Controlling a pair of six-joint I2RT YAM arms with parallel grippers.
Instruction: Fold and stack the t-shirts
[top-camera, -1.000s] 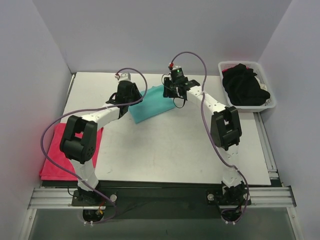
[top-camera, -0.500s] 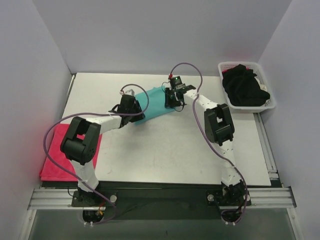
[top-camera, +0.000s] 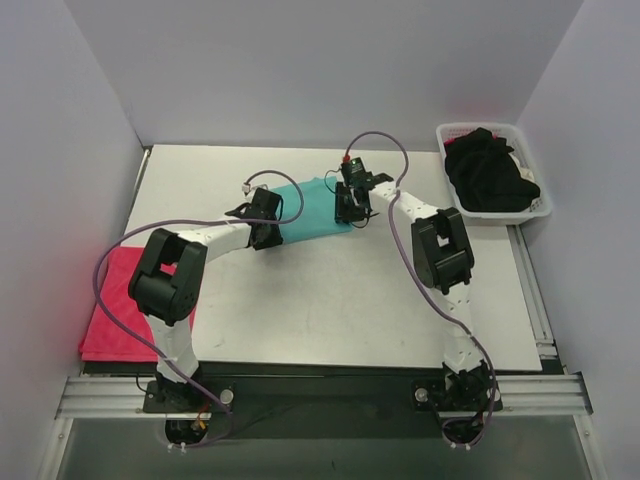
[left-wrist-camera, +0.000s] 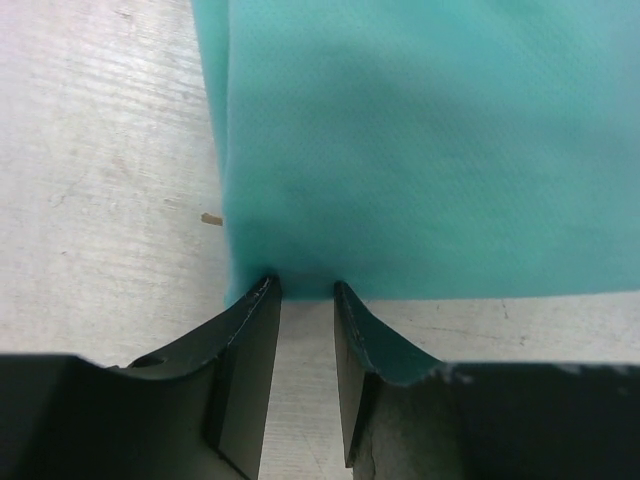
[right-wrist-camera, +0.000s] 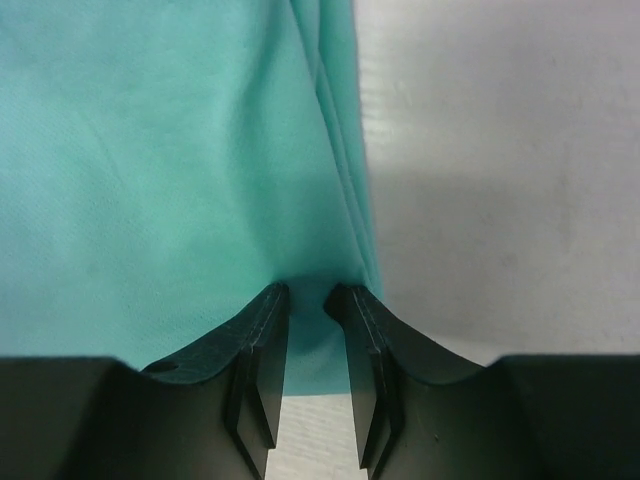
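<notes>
The teal-green t-shirt (top-camera: 310, 208) lies folded flat at the back middle of the table. My left gripper (top-camera: 266, 234) is at its near-left corner; in the left wrist view the jaws (left-wrist-camera: 302, 292) stand narrowly apart with the teal cloth (left-wrist-camera: 420, 150) edge pinched at their tips. My right gripper (top-camera: 346, 214) is at its right edge; in the right wrist view the jaws (right-wrist-camera: 307, 295) close on a layered edge of the cloth (right-wrist-camera: 170, 150). A pinkish-red t-shirt (top-camera: 120, 310) lies flat at the near left. Black t-shirts (top-camera: 488, 178) fill the basket.
The white slotted basket (top-camera: 541, 208) stands at the back right corner. Grey walls enclose the table on the left, back and right. Purple cables loop over both arms. The bare table top (top-camera: 340, 300) spreads in front of the teal shirt.
Both grippers have moved nearer and lower, down onto the table. The teal shirt has shifted with them, a little nearer and to the right, and now looks narrower.
</notes>
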